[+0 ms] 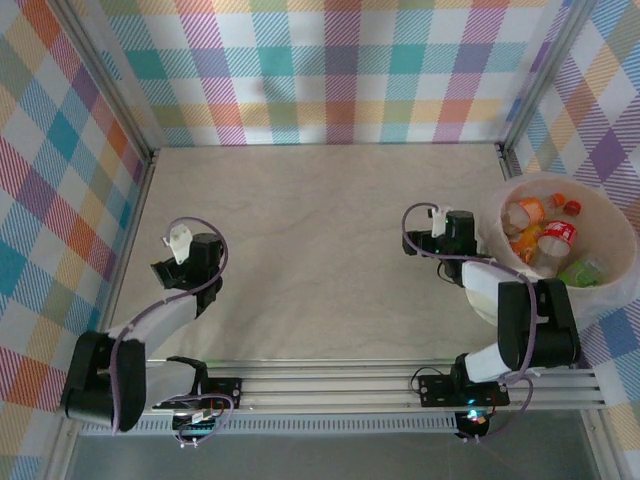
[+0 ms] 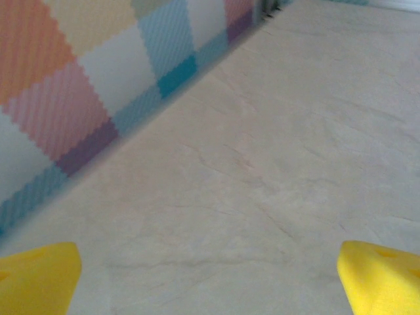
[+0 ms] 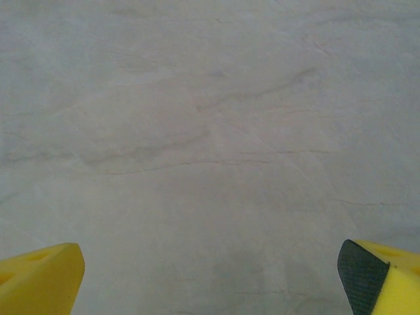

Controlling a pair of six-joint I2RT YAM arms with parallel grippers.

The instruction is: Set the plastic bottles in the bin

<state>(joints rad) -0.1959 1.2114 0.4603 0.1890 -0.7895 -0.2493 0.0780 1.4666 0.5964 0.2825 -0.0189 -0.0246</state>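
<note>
- The bottles (image 1: 535,235) lay heaped in the bin (image 1: 605,298), just right of the right claw (image 3: 210,285), which gaped wide and held nothing.
- The left claw (image 2: 210,289), equally wide, hung well apart over the counter (image 1: 320,250).

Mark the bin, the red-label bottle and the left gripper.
bin (image 1: 612,238): top view, bare inner wall.
red-label bottle (image 1: 558,234): top view, its label.
left gripper (image 2: 210,279): left wrist view, midway between fingertips.
</note>
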